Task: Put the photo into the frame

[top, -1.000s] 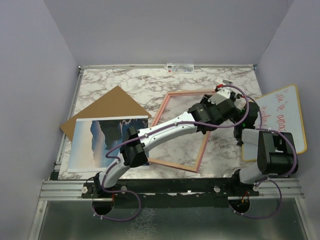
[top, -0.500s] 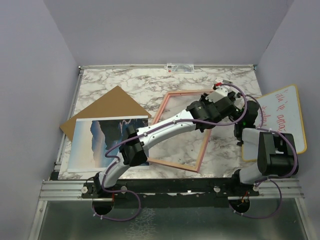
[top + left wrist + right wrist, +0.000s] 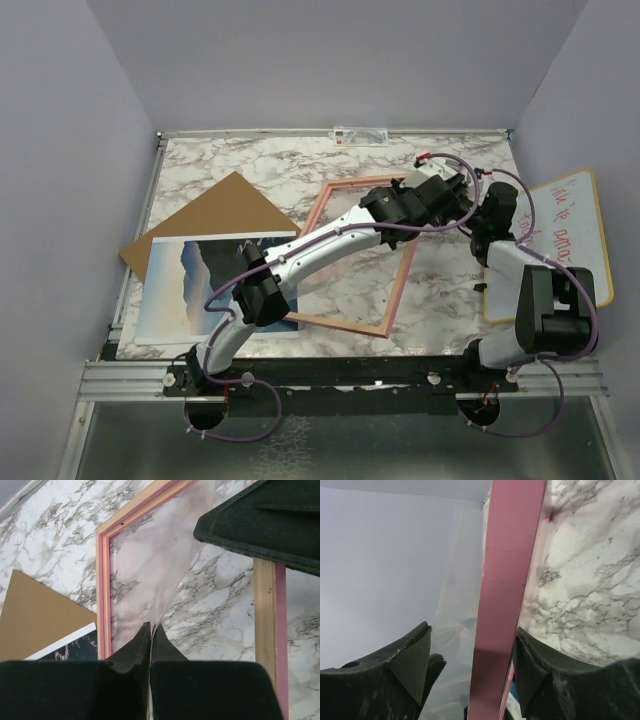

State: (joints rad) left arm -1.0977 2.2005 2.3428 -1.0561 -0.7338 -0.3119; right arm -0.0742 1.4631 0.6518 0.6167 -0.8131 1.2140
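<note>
The photo [image 3: 200, 285], a sea-and-cliffs print, lies flat at the table's front left; its corner shows in the left wrist view [image 3: 75, 645]. The pink frame [image 3: 340, 326] lies mid-table, its far right side raised. My left gripper [image 3: 400, 205] is shut on the edge of the clear pane [image 3: 150, 565], which stands up out of the frame's rim [image 3: 104, 590]. My right gripper [image 3: 455, 190] is open, with its jaws on either side of the pink frame rim [image 3: 507, 580]; the right finger is close against it.
A brown backing board [image 3: 215, 210] lies behind the photo, partly under it. A wood-edged whiteboard [image 3: 565, 245] with red writing leans at the right edge. Purple walls close in the table on three sides.
My left gripper has moved toward the far side and a little left. The frame has shifted a little left with it.
</note>
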